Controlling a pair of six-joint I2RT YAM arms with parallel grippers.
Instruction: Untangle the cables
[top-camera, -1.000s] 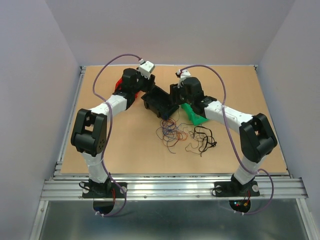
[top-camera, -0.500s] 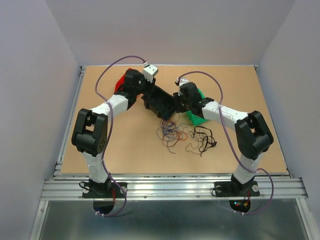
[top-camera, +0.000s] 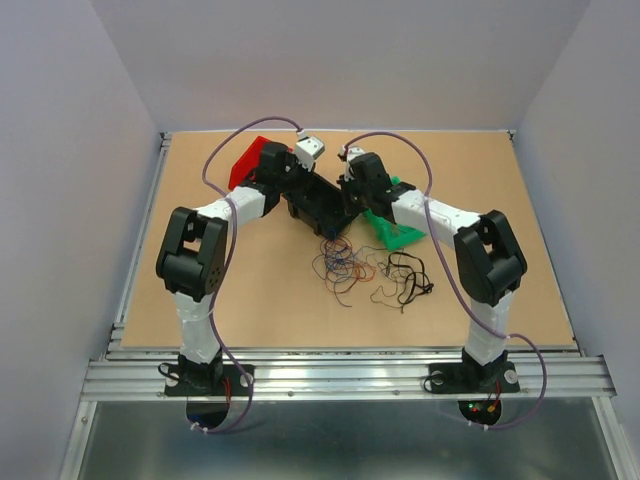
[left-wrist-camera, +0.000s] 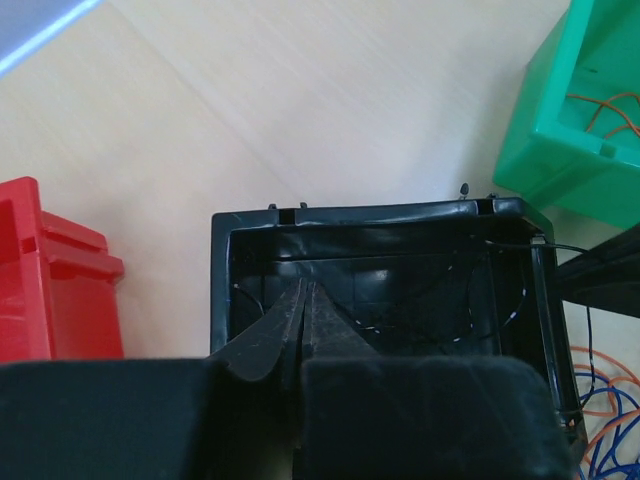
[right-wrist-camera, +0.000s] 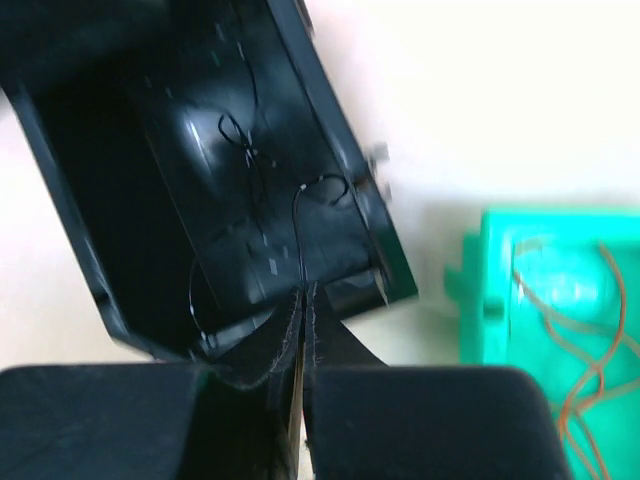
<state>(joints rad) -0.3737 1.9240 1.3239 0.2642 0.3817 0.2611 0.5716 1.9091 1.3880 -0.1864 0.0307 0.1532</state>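
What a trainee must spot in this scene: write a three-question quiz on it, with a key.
1. True or false: the green bin holds orange wires.
2. The left gripper and the right gripper both point into a bin of which colour? A. red B. black C. green
3. Fill in: the jaws of both grippers stand ___.

Key:
1. True.
2. B, the black bin.
3. Shut.
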